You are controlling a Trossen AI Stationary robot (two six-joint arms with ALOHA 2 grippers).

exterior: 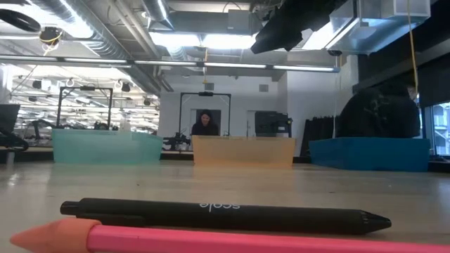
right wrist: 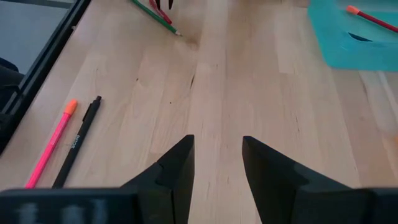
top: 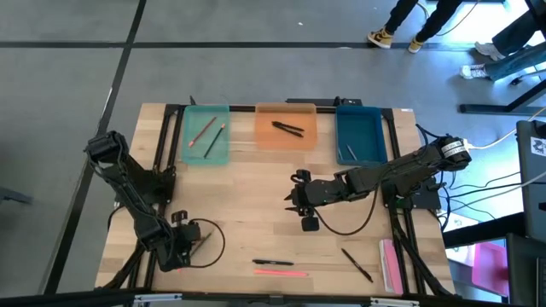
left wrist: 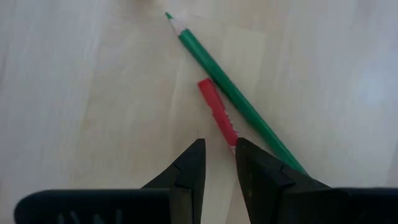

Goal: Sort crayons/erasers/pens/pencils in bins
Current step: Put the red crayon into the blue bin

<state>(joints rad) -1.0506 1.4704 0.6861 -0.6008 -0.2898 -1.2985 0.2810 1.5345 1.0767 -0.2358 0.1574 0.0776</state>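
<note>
Three shallow plastic trays line the far edge of the pale wooden table (top: 256, 205): teal-green tray (top: 207, 136) on the left, orange tray (top: 286, 128) in the middle, blue tray (top: 359, 135) on the right, narrow gaps between them.

Teal tray holds two thin pencils, one reddish (top: 201, 130), one darker (top: 214, 139), lying slanted. Orange tray holds black pens (top: 288, 129). Blue tray: one thin stick near its left wall, too small to tell more.

Left gripper (top: 189, 236) low near the front left of the table, fingers (left wrist: 189, 168) parted by a narrow gap with nothing between them. Just ahead of the tips lie a green pencil (left wrist: 233, 93) and a short red crayon (left wrist: 217, 112), side by side and touching or nearly so.

Right gripper (top: 300, 201) over mid-table, released, fingers (right wrist: 180, 165) apart above bare wood; open board all round it.

Near the front edge: a black pen (top: 273, 263) and a pink pencil with orange tip (top: 280, 273), parallel, just beside each other. Further right, another black pen (top: 357, 263) slanted, and a flat pink strip (top: 390, 263) by the right edge.
</note>
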